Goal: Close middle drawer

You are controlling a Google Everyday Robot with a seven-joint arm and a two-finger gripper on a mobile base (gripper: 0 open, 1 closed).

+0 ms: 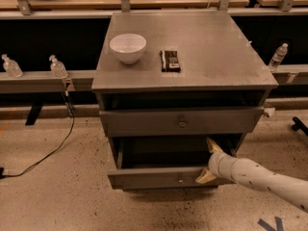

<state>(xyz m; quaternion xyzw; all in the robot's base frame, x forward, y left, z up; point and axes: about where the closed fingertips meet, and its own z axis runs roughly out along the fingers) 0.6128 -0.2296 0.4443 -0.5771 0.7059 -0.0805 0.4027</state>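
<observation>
Gripper: the gripper [210, 161] sat at the right end of the middle drawer [154, 176], its pale fingers apart.
Fingers: one finger [213, 146] pointed up inside the drawer box and the other lay against the outer face of the front panel, so they straddled the panel.
Arm: the white arm [260, 177] reached in from the lower right.
Middle drawer: pulled partly out of the grey cabinet [216, 57], small round knob [180, 179] at centre.
Drawer above: the wider drawer front [144, 121] stood partly pulled out.
Cabinet top: a white bowl [127, 47], and beside it, apart, a dark packet [170, 60].
Floor: a black cable [53, 150] lay to the left.
</observation>
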